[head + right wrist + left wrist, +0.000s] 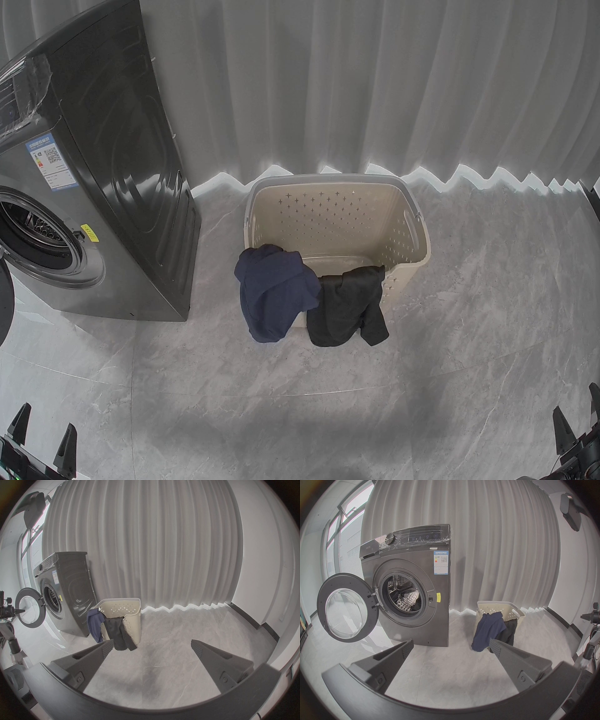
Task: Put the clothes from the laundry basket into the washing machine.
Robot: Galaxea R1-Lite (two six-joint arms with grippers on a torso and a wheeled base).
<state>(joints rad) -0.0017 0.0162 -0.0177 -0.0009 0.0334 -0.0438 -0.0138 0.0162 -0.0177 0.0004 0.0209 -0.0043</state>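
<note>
Cream plastic laundry basket [340, 215], rectangular with star-shaped perforations and cut-out handles, sits on the floor [300, 400] beside the washing machine [119, 156]. Two soft crumpled garments drape over its near rim and hang down the outside: navy top [275, 294] nearer the machine, black garment [347, 306] touching it. Machine is dark grey metal, round door [347, 608] swung open, ribbed steel drum [403, 595], plastic wrap on the top panel. Floor glossy grey marble-look tile, pleated grey curtain [375, 81] behind. Left gripper [450, 642] and right gripper [151, 644] both spread wide, holding nothing, low and well apart from the basket
</note>
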